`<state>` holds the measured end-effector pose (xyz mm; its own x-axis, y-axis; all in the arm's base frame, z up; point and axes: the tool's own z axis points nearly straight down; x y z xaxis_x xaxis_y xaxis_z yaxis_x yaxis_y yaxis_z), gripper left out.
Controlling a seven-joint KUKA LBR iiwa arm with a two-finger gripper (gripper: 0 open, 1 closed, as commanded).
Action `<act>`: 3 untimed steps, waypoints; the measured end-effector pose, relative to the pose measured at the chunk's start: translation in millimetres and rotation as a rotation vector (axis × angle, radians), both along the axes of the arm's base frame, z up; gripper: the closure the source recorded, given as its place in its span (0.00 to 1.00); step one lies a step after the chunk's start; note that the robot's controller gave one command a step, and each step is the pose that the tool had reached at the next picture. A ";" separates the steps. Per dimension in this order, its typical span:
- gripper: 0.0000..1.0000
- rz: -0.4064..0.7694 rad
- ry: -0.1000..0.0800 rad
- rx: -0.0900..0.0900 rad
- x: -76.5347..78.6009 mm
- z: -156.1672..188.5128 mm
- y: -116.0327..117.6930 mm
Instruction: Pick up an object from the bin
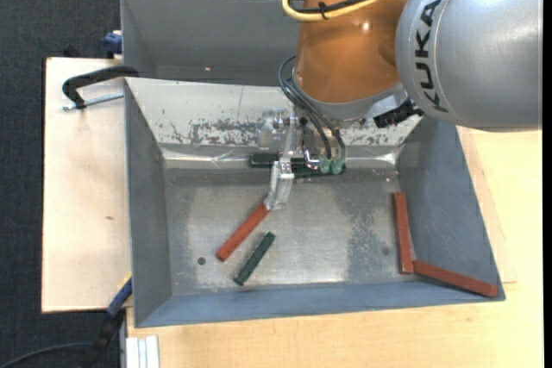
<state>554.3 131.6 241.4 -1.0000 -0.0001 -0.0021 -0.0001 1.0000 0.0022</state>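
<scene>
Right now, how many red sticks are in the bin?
3. A slanted stick lies left of centre beside a green stick; a second stick lies along the right wall; a third stick lies along the front wall by the right corner. The arm may hide more.

A grey metal bin (pixel 147 211) with sloping walls was seen. On its flat floor, left of the middle, an orange-red stick (pixel 243 234) was laid aslant, and a shorter dark green stick (pixel 254 258) was laid just beside it, nearer the front. A red-brown bar (pixel 402 233) was laid along the right wall, and a second red-brown bar (pixel 455 278) was met at its front end, in the corner.
</scene>
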 end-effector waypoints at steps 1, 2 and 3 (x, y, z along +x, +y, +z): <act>0.00 -0.048 0.009 -0.001 -20.2 -174.7 -3.8; 1.00 -0.048 0.002 0.000 -18.0 -170.7 -3.5; 1.00 -0.006 -0.010 0.004 -41.0 -18.7 41.0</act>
